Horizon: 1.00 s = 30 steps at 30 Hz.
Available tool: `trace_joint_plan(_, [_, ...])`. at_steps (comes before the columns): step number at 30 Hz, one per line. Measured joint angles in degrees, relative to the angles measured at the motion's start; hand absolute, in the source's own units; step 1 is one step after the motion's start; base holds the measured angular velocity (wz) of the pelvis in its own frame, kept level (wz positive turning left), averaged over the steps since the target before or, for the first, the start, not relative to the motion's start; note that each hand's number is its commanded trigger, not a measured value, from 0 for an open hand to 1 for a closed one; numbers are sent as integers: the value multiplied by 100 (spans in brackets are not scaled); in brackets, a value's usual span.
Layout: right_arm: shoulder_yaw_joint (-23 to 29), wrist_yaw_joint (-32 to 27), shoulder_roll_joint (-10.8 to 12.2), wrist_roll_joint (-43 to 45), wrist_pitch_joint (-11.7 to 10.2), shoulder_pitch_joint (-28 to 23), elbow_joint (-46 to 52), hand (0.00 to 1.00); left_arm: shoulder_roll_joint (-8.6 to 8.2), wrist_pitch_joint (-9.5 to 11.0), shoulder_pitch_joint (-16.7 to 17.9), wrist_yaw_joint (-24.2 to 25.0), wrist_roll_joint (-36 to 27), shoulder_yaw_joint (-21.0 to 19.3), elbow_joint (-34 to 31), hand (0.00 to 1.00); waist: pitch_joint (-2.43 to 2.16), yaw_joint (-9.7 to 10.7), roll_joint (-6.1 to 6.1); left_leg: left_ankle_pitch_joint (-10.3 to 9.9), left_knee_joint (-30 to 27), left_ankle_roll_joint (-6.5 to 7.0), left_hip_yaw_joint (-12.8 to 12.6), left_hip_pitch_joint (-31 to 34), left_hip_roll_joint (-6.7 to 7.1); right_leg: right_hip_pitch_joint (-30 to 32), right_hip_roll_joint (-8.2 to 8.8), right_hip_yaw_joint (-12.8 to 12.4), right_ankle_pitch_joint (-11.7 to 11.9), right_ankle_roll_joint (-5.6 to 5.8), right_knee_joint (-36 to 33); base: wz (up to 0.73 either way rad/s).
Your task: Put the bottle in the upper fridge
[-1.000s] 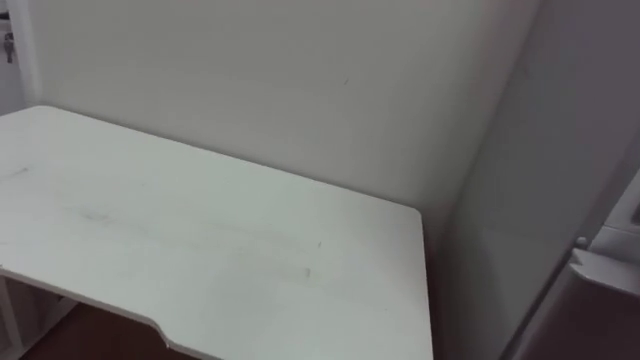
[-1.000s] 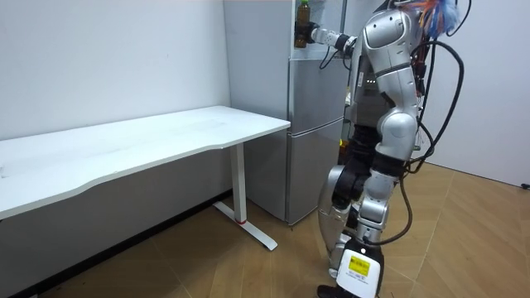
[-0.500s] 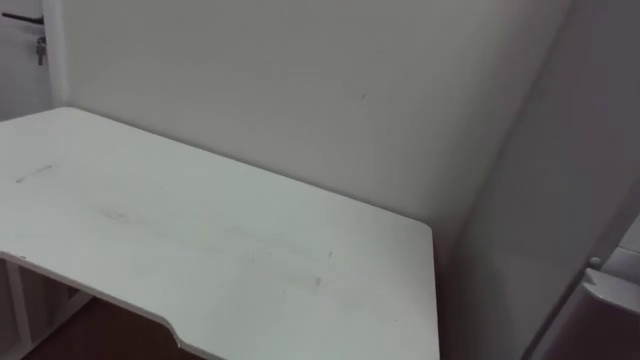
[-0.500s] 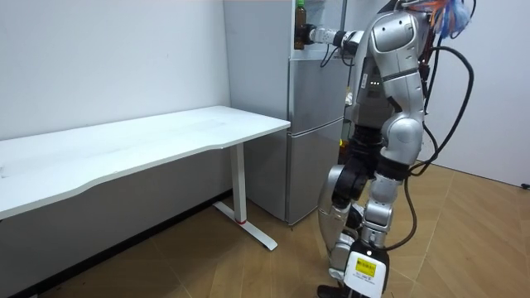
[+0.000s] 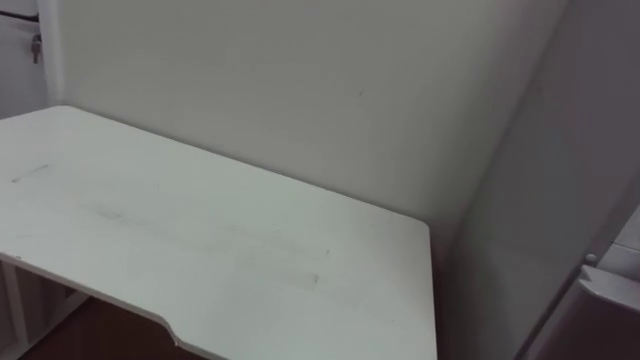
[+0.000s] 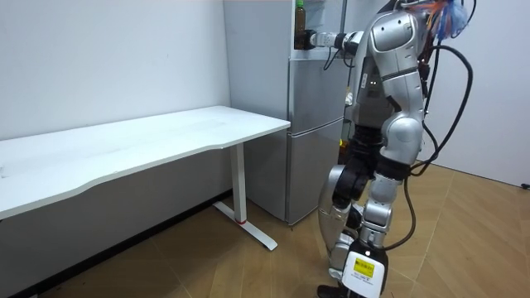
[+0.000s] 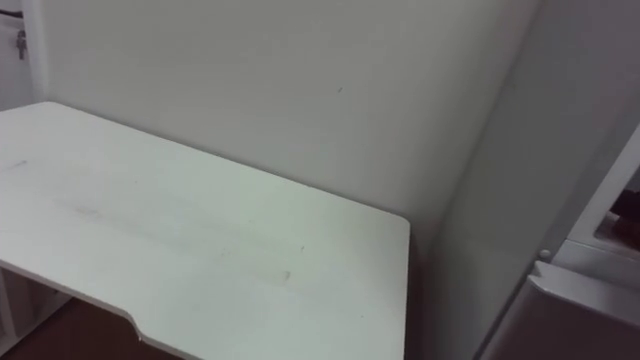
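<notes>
Right hand (image 6: 314, 38) out on a level arm at shoulder height, the robot touched the foot of the bottle (image 6: 300, 18), which stood upright in the fridge's (image 6: 315, 91) upper compartment; its grip could not be made out. The left hand (image 6: 341, 189) hung by the thigh, the white table (image 5: 200, 240) beside the fridge.

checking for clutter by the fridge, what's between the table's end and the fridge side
Nothing stands there. The left eye view shows just a narrow, shadowed gap between the table and the fridge, with plain wall behind it.
</notes>
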<state>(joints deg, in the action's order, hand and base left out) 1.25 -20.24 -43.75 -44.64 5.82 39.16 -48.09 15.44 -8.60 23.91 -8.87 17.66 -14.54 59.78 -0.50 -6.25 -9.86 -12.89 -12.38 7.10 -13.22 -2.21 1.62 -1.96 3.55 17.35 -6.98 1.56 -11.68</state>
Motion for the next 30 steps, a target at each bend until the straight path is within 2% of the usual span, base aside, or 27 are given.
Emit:
trace_joint_plan(18, [5,162,-1,6,-1,0,-20,0,-6,31,-60,2,-14,-3,12,0,-14,-5,37,0,-29,-1,-34,-5,-21,-4,-11,-26,25,-17,0,-1])
trace_joint_plan(24, [5,-100,1,7,-1,-1,295,0,-69,29,-212,-58,-15,34,90,0,-1,30,145,2,-22,-3,-44,-36,-21,-5,-14,-32,27,-15,2,-1])
trace_joint_plan(27, [3,-314,3,17,-7,-12,686,0,-86,33,-212,-73,-15,180,85,0,-20,76,229,9,18,-6,-76,-56,-20,-15,-22,-101,27,-15,3,-5])
trace_joint_plan(30, [3,-460,14,10,-105,-146,1062,0,-90,40,-208,-80,-14,231,85,0,-14,114,270,33,89,-24,-98,-116,-18,-21,-40,-160,27,-15,9,-5])
